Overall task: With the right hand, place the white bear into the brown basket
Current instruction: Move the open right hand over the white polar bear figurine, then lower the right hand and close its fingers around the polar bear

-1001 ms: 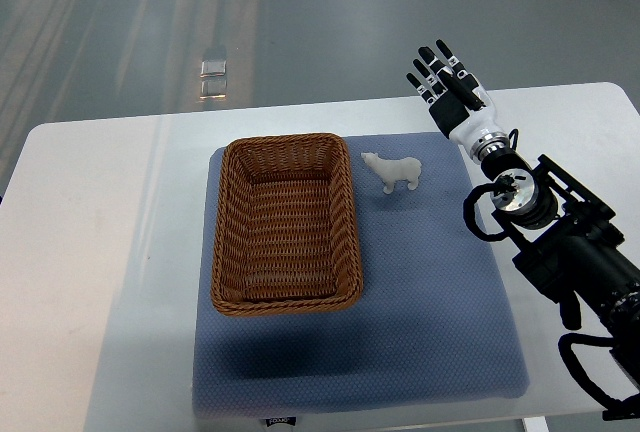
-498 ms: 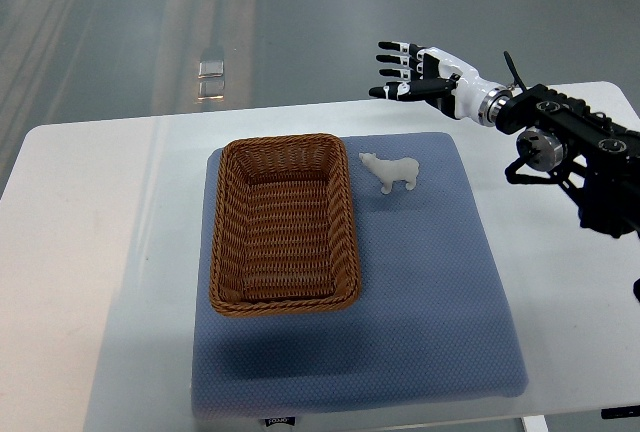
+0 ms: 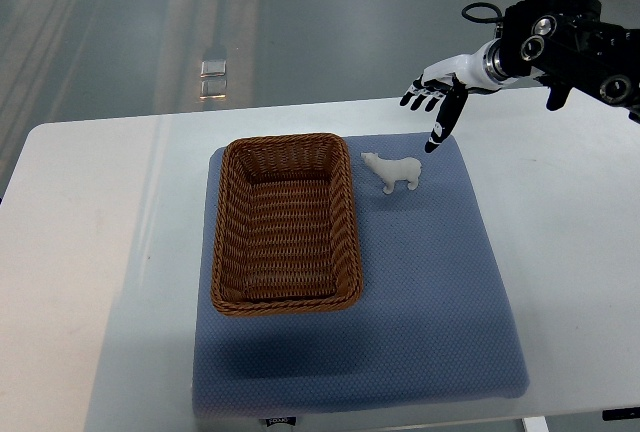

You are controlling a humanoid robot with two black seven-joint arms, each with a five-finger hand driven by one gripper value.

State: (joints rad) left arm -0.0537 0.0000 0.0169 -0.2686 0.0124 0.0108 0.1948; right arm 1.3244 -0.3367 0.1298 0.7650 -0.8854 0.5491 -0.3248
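Observation:
A small white bear [image 3: 394,171] stands upright on the blue mat, just right of the brown wicker basket [image 3: 285,222], which holds nothing. My right hand [image 3: 434,102] comes in from the upper right. It hovers above and a little behind and to the right of the bear. Its fingers [image 3: 442,127] are spread and point down at the mat, holding nothing. The hand does not touch the bear. The left arm does not show.
The blue mat [image 3: 420,302] lies on a white table [image 3: 100,252]. The basket's right rim is close to the bear. The right arm's dark forearm [image 3: 565,37] hangs above the table's back right corner. Grey floor lies beyond the far edge.
My right arm has swung down and back toward the top right. The hand has turned from pointing left to pointing down near the bear. Bear and basket have not moved.

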